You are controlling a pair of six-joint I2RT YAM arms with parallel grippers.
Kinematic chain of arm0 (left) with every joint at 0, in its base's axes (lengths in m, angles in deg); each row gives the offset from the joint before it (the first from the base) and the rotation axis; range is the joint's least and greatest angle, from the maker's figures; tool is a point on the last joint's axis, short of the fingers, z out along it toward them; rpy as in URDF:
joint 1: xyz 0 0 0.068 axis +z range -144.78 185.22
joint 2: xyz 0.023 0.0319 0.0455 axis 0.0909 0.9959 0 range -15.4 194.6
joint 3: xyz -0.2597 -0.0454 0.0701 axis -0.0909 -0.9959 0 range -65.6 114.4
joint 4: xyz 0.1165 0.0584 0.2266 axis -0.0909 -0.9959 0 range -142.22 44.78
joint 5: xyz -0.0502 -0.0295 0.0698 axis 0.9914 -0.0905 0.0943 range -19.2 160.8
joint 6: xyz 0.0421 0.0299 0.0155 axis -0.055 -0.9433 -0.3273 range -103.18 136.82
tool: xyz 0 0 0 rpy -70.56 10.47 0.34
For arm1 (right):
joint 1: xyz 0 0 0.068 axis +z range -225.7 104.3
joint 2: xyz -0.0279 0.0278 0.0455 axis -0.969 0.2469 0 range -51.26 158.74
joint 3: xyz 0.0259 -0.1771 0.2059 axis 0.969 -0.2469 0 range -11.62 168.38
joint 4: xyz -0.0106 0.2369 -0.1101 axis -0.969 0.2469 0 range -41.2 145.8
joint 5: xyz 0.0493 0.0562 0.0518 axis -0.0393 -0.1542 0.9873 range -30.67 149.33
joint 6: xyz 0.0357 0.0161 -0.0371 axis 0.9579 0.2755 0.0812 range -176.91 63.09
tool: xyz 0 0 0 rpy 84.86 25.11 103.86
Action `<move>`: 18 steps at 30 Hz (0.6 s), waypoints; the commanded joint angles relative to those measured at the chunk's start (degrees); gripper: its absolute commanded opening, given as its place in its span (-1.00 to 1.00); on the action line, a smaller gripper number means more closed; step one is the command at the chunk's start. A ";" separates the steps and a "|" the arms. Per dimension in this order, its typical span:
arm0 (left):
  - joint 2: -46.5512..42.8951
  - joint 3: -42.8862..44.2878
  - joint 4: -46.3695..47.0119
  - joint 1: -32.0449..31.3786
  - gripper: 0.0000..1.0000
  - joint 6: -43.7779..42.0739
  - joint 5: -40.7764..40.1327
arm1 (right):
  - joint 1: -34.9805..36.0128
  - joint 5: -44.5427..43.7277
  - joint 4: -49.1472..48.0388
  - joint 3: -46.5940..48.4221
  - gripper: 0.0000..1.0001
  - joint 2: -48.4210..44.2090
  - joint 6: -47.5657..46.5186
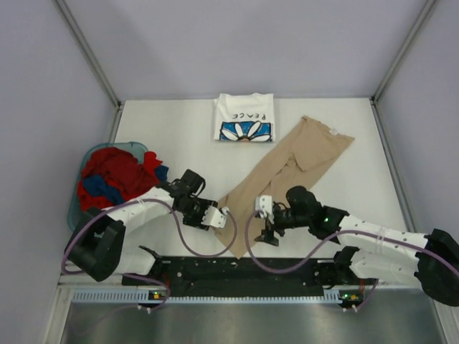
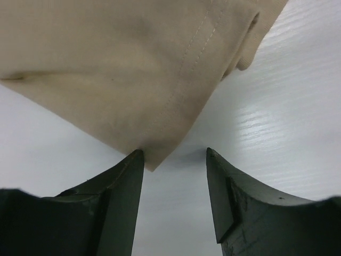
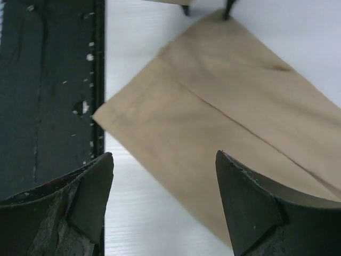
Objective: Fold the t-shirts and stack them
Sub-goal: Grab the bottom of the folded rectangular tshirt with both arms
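Tan t-shirt [image 1: 287, 168] lay stretched diagonally across the white surface [image 1: 172, 118], folded lengthwise into a long strip, its near hem end between the two arms. Left pincer [image 1: 224, 215] sat at the hem's left corner, jaws parted with the cloth's corner tip between them; in the left wrist view the cloth corner reached in between the fingertips, against the left finger. Right pincer [image 1: 262, 206] sat at the hem's right side, jaws wide, cloth lying flat ahead of them and ungripped. Judgement: both were placed at the hem corners to handle that end together for a fold. Folded white daisy t-shirt [image 1: 244, 117] rested at the far edge, probably the stack's base. Red and blue t-shirts [image 1: 115, 179] were heaped in the teal basket [image 1: 77, 202], left side, unfolded.
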 commanded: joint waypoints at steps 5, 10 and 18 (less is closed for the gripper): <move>2.39 -2.16 7.25 -2.37 0.00 0.00 -2.26 | 18.47 -7.13 -5.21 1.42 0.49 10.38 -19.28; 3.10 -2.68 6.46 -3.16 -0.68 1.85 -5.16 | 23.22 -8.53 -5.45 5.20 0.42 20.24 -22.81; 0.11 -3.91 6.10 -3.87 -1.00 5.89 -4.72 | 24.37 -9.41 -7.66 7.93 0.18 27.10 -22.46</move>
